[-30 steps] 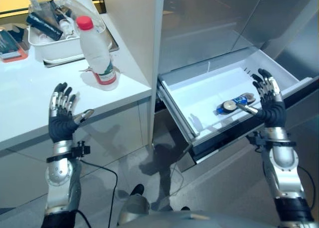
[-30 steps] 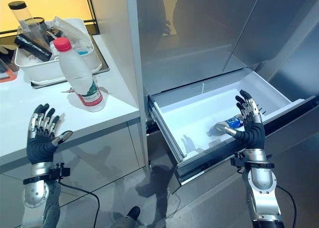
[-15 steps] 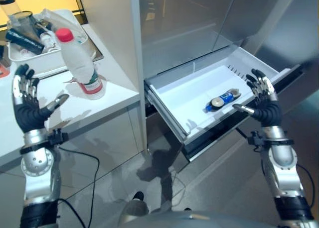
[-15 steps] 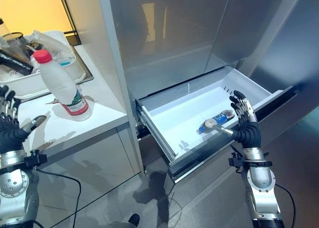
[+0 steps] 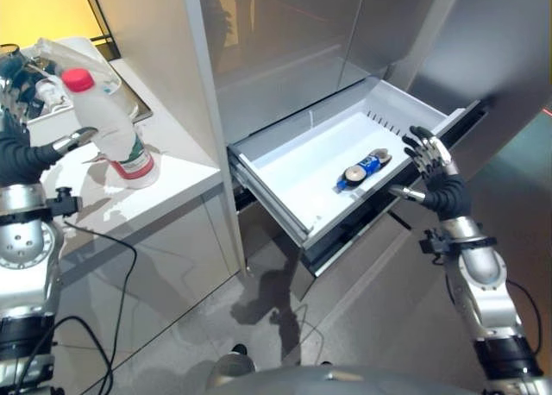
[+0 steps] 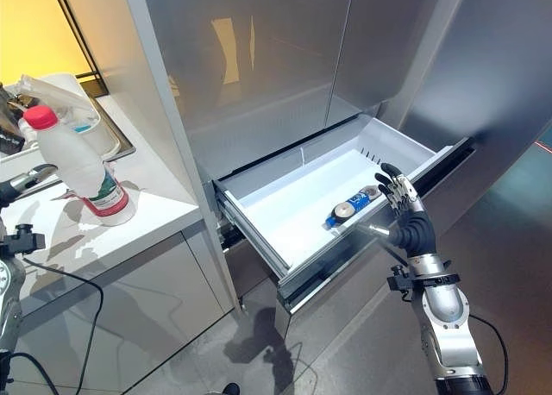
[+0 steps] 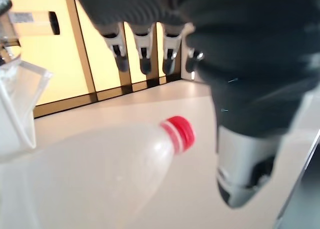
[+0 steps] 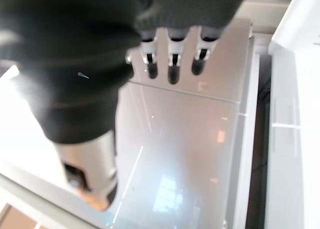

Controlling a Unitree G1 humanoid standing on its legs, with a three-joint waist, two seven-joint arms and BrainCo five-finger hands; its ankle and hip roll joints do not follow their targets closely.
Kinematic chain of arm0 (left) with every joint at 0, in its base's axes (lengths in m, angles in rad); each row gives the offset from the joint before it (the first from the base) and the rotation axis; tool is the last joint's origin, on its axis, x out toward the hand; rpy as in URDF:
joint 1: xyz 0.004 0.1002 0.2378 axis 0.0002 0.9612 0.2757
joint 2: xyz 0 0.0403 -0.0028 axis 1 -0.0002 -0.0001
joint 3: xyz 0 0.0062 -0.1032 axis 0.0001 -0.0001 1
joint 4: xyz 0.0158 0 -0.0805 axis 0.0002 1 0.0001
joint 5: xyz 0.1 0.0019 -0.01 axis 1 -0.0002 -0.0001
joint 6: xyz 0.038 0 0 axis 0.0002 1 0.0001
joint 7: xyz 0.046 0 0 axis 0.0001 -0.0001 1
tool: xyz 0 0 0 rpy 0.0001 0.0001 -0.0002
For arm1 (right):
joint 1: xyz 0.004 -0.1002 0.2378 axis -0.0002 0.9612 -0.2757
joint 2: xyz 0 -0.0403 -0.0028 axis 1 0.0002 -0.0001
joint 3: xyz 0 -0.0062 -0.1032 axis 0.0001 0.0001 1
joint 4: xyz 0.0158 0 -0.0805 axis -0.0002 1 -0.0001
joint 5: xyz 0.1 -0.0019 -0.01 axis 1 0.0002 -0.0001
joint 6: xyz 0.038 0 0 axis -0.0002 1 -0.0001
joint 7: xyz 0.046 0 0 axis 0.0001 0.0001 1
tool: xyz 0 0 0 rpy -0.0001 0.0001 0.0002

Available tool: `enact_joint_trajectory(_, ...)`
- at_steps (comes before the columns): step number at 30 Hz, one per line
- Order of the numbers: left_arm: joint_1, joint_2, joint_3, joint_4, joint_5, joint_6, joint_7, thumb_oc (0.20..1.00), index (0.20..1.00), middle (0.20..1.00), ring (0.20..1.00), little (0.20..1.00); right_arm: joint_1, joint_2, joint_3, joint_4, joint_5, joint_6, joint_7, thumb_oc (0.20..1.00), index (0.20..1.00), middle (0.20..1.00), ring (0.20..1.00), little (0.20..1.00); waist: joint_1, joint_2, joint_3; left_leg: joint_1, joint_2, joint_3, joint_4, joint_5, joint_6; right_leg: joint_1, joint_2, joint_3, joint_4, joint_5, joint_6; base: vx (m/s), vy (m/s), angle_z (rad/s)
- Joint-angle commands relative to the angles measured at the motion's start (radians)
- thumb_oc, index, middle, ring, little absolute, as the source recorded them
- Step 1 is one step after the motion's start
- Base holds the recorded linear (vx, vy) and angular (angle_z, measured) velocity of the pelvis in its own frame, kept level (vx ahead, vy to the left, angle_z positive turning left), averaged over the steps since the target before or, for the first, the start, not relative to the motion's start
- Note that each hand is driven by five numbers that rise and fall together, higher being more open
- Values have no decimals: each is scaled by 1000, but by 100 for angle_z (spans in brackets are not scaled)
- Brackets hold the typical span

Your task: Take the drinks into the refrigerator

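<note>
A white counter (image 5: 164,184) bears an upright red-capped bottle (image 5: 108,128) and a tray (image 5: 129,102) behind it.

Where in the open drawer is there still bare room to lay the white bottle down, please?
The drawer floor is bare from its near-left wall up to the blue can, which lies by the front wall, about midway along. The far-right end is bare too; the right hand hovers open beside the can. The white bottle stands on the counter.
</note>
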Motion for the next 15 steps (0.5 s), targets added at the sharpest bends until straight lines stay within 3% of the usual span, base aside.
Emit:
enact_joint_trajectory(1,-85,46,-4,42,-55,-18,-15,1000,1000,1000,1000,1000,-87,-47,-1,-48,36,-27,3,1000,1000,1000,1000,1000,-20,2,-7,7,-74,-32,-53,10,84,42,50,-53,86,-122,-41,0,0,0)
enact_joint_trajectory(15,-87,31,-71,54,-175,12,-135,1000,1000,1000,1000,1000,-87,-36,3,-64,49,-19,22,1000,1000,1000,1000,1000,-25,-7,-9,18,-68,-25,-61,8,86,47,54,-37,75,-117,-37,5,3,-3)
